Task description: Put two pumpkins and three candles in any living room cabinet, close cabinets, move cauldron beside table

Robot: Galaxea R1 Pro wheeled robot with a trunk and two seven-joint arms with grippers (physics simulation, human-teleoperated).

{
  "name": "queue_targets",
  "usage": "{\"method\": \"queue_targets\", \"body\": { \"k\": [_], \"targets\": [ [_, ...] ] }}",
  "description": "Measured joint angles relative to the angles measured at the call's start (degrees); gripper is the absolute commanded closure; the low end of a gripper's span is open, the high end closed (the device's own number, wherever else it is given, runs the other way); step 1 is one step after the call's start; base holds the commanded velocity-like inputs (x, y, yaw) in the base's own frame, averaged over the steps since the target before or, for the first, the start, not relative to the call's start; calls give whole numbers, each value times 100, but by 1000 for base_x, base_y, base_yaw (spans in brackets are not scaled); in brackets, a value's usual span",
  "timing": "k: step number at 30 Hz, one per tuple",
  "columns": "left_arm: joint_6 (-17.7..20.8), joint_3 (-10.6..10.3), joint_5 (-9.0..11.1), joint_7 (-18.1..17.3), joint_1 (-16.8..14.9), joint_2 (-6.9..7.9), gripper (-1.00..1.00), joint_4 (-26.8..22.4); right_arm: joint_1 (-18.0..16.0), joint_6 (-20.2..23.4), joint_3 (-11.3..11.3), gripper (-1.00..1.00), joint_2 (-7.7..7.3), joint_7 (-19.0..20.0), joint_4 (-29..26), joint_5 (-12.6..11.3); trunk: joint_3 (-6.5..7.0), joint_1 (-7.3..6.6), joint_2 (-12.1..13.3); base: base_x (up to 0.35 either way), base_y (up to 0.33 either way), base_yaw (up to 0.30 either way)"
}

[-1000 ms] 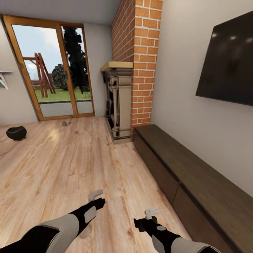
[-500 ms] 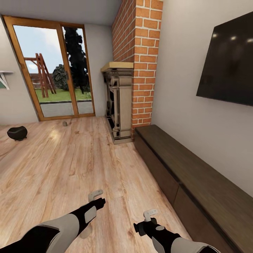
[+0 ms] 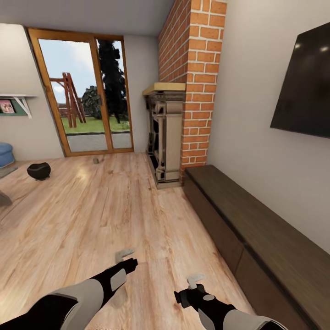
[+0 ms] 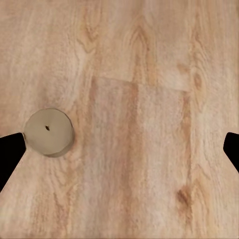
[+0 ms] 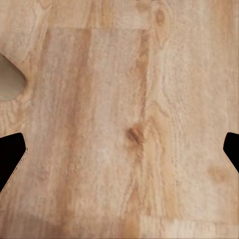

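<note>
The long dark brown cabinet (image 3: 256, 229) runs along the right wall with its front panels shut. The black cauldron (image 3: 38, 170) sits on the floor at the far left. A small grey-brown candle (image 3: 96, 160) stands by the glass door. A tan candle (image 4: 49, 132) stands on the floor below my left gripper (image 3: 124, 253), close to one fingertip. That gripper is open and empty. My right gripper (image 3: 196, 278) is also open, over bare planks. The pumpkins are out of view. A grey slab corner (image 3: 3, 199) shows at the left edge; I cannot tell if it is the table.
A brick chimney with a fireplace (image 3: 167, 137) stands beyond the cabinet's far end. A dark TV (image 3: 305, 87) hangs above the cabinet. A glass door (image 3: 87, 105) closes the far wall. A blue seat (image 3: 4, 153) is at the left edge. Wide wooden floor lies ahead.
The whole view has shifted, so the camera has turned left, bringing the blue seat and wall shelf into view. Both arms keep their pose in the picture.
</note>
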Motion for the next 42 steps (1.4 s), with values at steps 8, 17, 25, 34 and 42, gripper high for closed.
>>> {"method": "queue_targets", "body": {
  "k": [8,17,25,34,42],
  "targets": [
    [0,4,5,0,0,-2,-100,0,0,0,-1,-100,0,0,0,-1,44,0,0,0,0,235],
    [4,24,9,0,0,-5,-100,0,0,0,-2,-100,0,-6,0,-1,95,0,0,0,-36,232],
    [4,24,6,0,0,-6,-100,0,1,1,-2,-100,-1,-15,-4,-5,121,0,0,0,-59,104],
    [293,3,-12,2,-2,-5,-100,-77,-9,300,-68,-100,-1,3,-58,-40,121,0,0,0,-4,2],
    [1106,3,-34,19,-9,8,-100,-554,-26,1323,-81,-100,1,23,-786,-78,122,0,0,0,0,0]
  ]
}}
